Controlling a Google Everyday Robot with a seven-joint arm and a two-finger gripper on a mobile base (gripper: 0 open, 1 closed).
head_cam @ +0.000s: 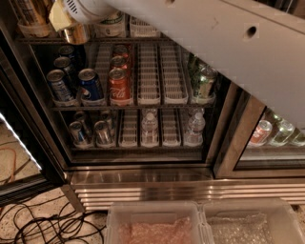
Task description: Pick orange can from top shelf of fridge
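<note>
My gripper (66, 21) is at the top left, at the end of the big white arm (214, 52) that crosses the view from the right. It is shut on the orange can (75, 34). Only the can's shiny gold base shows, hanging at the front edge of the top shelf (143, 40) of the fridge (143, 183). One pale finger (56, 18) shows to the left of the can. Another tall orange can (29, 12) stands on the shelf further left. A tall pale can (111, 23) stands just right of the held can.
The rack below holds blue cans (90, 86), a red Coca-Cola can (119, 85), white lane trays (148, 76) and green cans (205, 82). The lower rack has cans and water bottles (149, 126). The black door post (238, 133) stands right. Plastic bins (157, 224) and floor cables (43, 224) lie in front.
</note>
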